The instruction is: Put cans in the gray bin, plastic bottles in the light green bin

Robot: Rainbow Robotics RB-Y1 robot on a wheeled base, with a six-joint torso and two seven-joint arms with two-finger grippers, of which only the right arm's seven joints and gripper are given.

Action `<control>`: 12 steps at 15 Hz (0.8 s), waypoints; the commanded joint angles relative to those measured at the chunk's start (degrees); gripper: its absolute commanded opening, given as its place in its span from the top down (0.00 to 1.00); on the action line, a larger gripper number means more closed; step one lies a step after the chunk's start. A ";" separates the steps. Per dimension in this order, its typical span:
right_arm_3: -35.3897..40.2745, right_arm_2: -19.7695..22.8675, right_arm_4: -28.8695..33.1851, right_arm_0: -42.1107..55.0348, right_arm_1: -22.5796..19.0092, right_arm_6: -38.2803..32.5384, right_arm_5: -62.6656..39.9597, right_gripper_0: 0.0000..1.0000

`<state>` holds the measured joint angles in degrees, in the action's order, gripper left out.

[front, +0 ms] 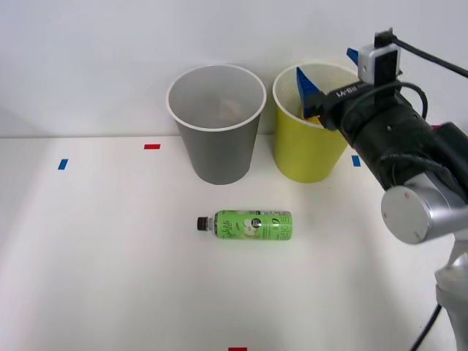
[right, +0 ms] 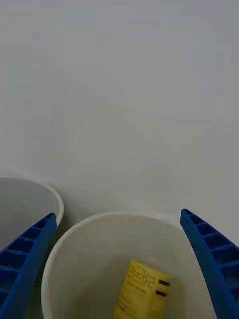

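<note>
— Right gripper (front: 329,77)? Ribbed blue fingers (right: 25,259) spread apart, nothing held.
— Beneath? Round tapered light green bin (front: 303,157), yellow-labelled bottle (right: 142,291) inside.
— Elsewhere? Gray bin (front: 219,153) beside; green-labelled bottle (front: 248,225) lying well below.

right arm (front: 409,157) enters from the right side of the front view, its wrist reaching forward and up. right gripper (front: 327,79) points away from the robot, blue ribbed fingers (right: 25,259) spread wide apart, holding nothing.
</note>
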<state>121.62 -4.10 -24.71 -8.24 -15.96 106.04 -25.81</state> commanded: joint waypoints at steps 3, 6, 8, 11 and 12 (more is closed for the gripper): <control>11.00 -1.79 0.10 18.61 -1.97 0.83 1.90 0.17; 13.47 -3.55 0.10 30.30 -2.05 0.92 5.60 0.17; 13.47 -4.87 0.37 38.12 -1.18 1.45 9.37 0.17; 13.47 -5.57 1.33 46.12 -0.65 3.03 12.19 0.17; 13.47 -5.57 1.42 47.53 -0.74 3.29 12.98 0.17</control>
<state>135.08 -9.54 -23.57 37.81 -16.74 108.86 -13.78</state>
